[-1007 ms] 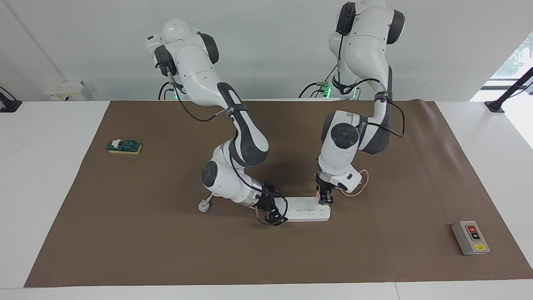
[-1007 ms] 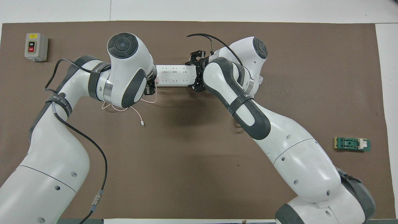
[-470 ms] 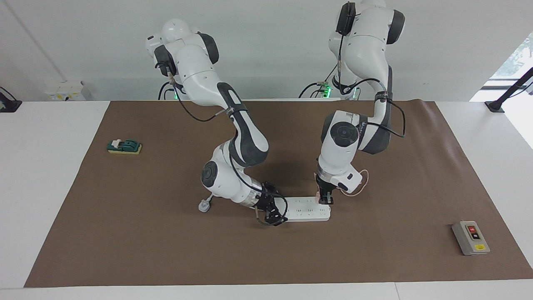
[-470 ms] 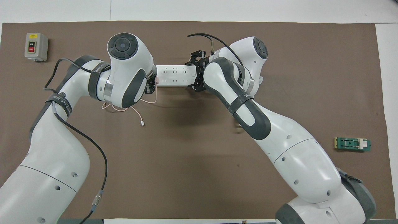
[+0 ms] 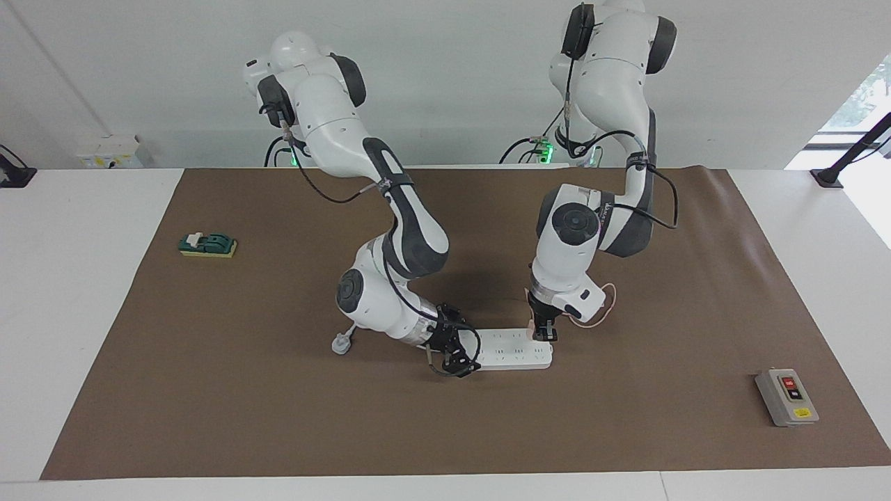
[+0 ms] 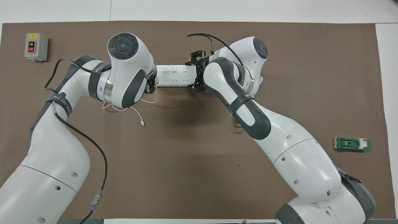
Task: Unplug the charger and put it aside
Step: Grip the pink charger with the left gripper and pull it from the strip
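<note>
Grippers meet at both ends of the white power strip (image 5: pixel 514 349), low in the centre of the facing view. We see the left gripper (image 5: pixel 543 332) clamped on the pink charger (image 5: pixel 532 325) at the strip's right end, its cable (image 6: pixel 136 109) looping behind. The right gripper (image 5: pixel 454 353) sits at the strip's left end; its fingers stand wide open around it.
</note>
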`<state>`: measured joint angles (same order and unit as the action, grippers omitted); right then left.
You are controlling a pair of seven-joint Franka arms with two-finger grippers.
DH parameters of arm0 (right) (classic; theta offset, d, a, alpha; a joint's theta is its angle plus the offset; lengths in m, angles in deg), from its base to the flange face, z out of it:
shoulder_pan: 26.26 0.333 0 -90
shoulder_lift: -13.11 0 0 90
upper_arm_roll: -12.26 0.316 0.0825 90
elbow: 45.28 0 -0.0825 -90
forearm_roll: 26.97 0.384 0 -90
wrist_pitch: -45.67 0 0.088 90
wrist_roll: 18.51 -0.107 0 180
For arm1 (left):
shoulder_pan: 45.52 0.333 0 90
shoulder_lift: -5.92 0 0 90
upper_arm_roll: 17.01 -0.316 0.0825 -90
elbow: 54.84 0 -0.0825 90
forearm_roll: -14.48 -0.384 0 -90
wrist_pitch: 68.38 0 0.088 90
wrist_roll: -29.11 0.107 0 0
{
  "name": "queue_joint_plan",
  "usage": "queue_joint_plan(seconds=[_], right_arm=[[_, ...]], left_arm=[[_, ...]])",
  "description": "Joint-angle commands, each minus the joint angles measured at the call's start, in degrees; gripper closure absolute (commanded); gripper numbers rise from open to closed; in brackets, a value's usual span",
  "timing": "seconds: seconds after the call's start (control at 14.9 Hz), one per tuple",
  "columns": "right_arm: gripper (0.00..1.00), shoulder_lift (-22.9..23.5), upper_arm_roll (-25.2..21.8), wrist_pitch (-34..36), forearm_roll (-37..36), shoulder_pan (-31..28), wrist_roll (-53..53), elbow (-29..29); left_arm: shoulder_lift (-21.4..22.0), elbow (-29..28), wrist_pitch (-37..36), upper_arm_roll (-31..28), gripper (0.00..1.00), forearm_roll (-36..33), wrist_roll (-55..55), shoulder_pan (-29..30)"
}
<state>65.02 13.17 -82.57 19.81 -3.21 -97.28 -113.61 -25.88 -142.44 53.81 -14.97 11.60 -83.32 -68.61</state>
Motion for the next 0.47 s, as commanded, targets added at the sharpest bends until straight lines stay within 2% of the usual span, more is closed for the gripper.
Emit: queue_joint_plan(seconds=[0.0,0.4], right_arm=[[0.38,1.0,0.1,-1.7,0.2,-0.5,1.8,0.5],[0.38,0.9,0.1,-1.4,0.2,-0.5,1.8,0.6]], left_arm=[[1.0,1.0,-5.5,-0.8,1.0,-0.8,-0.9,-1.7],[1.5,5.6,-13.5,-0.8,1.0,-0.7,-0.5,-1.8]])
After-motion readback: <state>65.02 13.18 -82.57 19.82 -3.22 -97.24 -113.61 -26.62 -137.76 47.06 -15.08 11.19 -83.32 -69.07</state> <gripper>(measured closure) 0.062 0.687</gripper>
